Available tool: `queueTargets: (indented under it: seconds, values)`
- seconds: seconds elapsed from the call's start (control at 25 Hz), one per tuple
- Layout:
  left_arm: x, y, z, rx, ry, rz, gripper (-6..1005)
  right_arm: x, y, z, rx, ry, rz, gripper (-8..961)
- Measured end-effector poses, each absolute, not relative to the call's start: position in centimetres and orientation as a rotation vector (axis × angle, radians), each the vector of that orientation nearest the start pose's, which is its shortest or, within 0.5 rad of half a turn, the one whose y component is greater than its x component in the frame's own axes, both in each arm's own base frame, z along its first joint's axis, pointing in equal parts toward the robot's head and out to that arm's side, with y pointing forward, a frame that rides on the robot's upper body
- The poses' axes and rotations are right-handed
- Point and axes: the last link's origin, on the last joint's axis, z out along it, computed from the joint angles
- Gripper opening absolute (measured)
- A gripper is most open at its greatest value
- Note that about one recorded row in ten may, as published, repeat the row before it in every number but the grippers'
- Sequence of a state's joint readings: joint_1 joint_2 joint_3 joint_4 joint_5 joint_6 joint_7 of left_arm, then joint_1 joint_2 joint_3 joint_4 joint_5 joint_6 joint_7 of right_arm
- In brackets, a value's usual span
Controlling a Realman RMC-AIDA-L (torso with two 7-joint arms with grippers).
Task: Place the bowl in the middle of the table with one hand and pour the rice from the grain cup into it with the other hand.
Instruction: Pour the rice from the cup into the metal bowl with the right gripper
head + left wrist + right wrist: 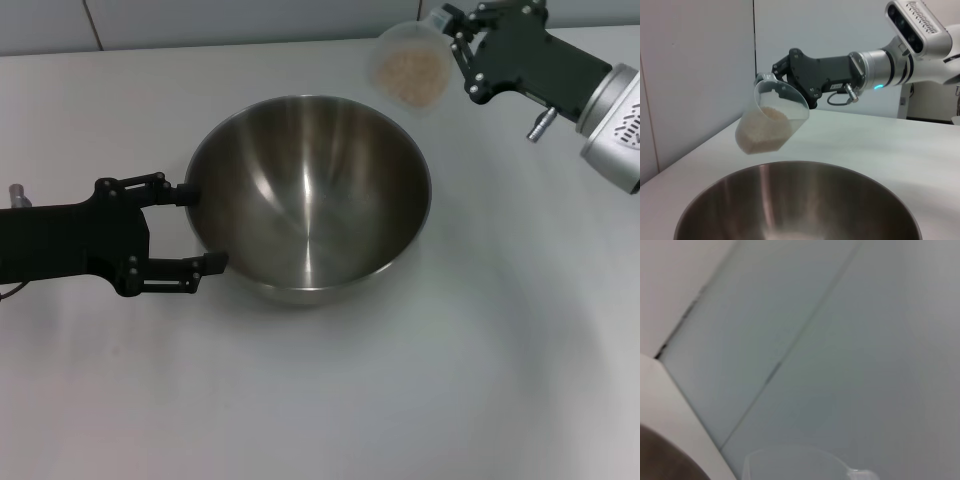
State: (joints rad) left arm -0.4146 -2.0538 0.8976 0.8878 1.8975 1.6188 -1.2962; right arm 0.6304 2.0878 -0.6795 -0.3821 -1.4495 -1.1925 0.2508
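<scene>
Above round steel bowl, clear rice-filled cup

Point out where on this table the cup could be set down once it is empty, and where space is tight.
Bare table runs nearer the robot than the bowl, and right of it below the right gripper. It is tight at the bowl's left rim by the left gripper, and around the cup.

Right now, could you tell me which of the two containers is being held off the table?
The grain cup, tilted with rice inside, is held aloft by the right gripper. The bowl sits on the table, the open left gripper at its rim.
</scene>
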Motion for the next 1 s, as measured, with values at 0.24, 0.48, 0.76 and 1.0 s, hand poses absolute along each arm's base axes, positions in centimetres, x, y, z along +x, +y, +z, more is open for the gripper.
queueTargets:
  seconds: [0.24,0.48,0.76,1.0]
  values:
    - [-25.5,31.4,2.2,-2.809,-0.263,-0.591,860,23.4,39.9,0.0,-2.103,-0.480,0.431,6]
    - [-25.4,31.6,2.3,-2.802,-0.280,-0.600,859,22.4,40.2,0.1,-2.078,-0.648,0.369,7]
    - [-25.2,31.9,2.2,-2.798,-0.286,-0.601,859,20.8,41.2,0.0,-2.005,-0.883,0.250,7]
    - [-25.1,32.0,2.1,-2.792,-0.311,-0.605,859,19.2,41.4,-0.5,-1.960,-1.095,0.170,7]
